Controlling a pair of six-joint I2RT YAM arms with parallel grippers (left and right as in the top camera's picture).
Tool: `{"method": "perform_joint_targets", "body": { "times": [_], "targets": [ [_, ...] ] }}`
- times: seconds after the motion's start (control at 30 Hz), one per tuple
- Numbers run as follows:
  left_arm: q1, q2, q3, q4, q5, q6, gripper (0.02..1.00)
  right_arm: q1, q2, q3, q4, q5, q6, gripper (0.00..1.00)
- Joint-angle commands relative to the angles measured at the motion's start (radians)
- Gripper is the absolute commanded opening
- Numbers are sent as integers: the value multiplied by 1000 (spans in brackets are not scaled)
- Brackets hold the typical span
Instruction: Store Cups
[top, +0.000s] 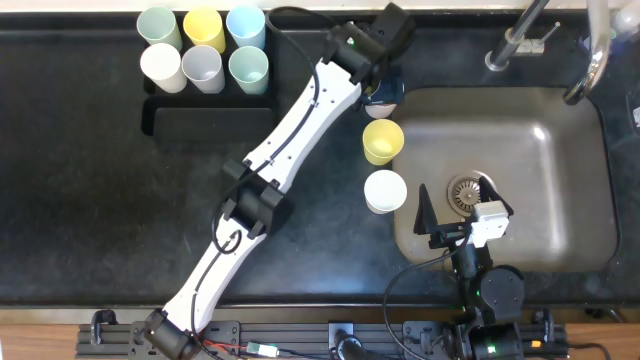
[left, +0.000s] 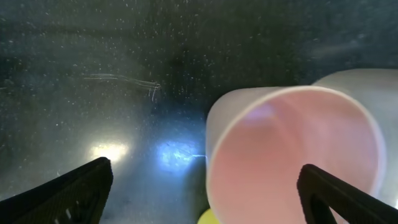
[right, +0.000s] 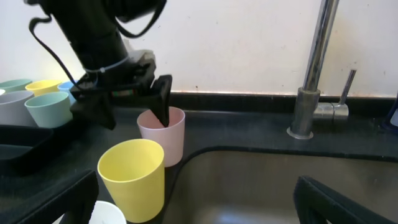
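A pink cup (right: 168, 134) stands upright on the dark counter at the sink's back left corner. My left gripper (right: 134, 115) hangs over it, open; one finger (right: 163, 99) dips at the cup's rim and the other is outside it. In the left wrist view the pink cup's (left: 292, 155) mouth lies between my fingers, toward one side. In front of it a yellow cup (top: 383, 141) and a white cup (top: 385, 190) stand upright along the sink's left edge. My right gripper (top: 455, 215) is open and holds nothing, low over the sink.
A black tray (top: 205, 120) at the back left holds several upright cups (top: 204, 48) in two rows. The steel sink (top: 540, 170) takes up the right side, with a faucet (top: 515, 40) behind it. The left arm crosses the counter diagonally.
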Motion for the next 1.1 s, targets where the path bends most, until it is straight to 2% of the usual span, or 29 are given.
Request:
{"method": "perform_joint_targets", "body": {
  "times": [0.03, 0.33, 0.5, 0.63, 0.7, 0.93, 1.1],
  "targets": [
    [-6, 14, 20, 4, -27, -3, 855, 5, -8, -13, 6, 5, -3, 998],
    [-6, 14, 20, 14, -19, 24, 395, 5, -8, -13, 6, 5, -3, 998],
    [-6, 14, 19, 14, -19, 46, 380, 5, -8, -13, 6, 5, -3, 998],
    [-6, 14, 18, 14, -19, 63, 97, 5, -8, -13, 6, 5, -3, 998],
    [-6, 14, 18, 14, -20, 77, 34, 5, -8, -13, 6, 5, -3, 998],
    [-6, -29, 13, 14, -25, 107, 36, 5, -8, -13, 6, 5, -3, 996],
    [-8, -235, -83, 22, -116, 150, 34, 5, -8, -13, 6, 5, -3, 998]
  ]
}}
